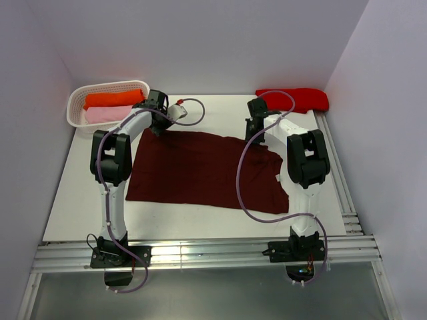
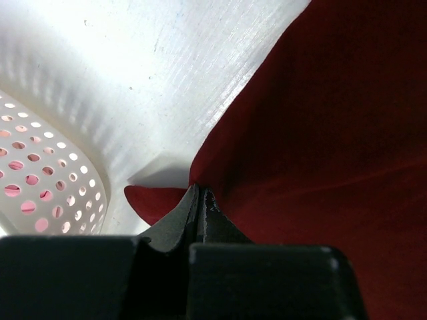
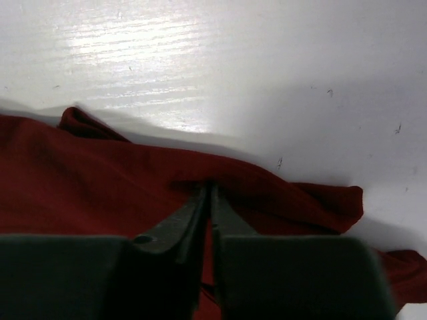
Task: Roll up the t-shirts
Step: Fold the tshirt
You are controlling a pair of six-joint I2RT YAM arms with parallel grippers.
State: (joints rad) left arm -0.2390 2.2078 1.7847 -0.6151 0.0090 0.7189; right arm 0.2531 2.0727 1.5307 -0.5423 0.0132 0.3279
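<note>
Left jaws and right jaws each clamp tight on the far edge of the maroon t-shirt [image 1: 200, 170], limp light cloth, probably best gripped at its corners

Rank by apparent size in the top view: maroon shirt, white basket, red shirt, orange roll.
Largest to smallest:
1. maroon shirt
2. white basket
3. red shirt
4. orange roll
</note>
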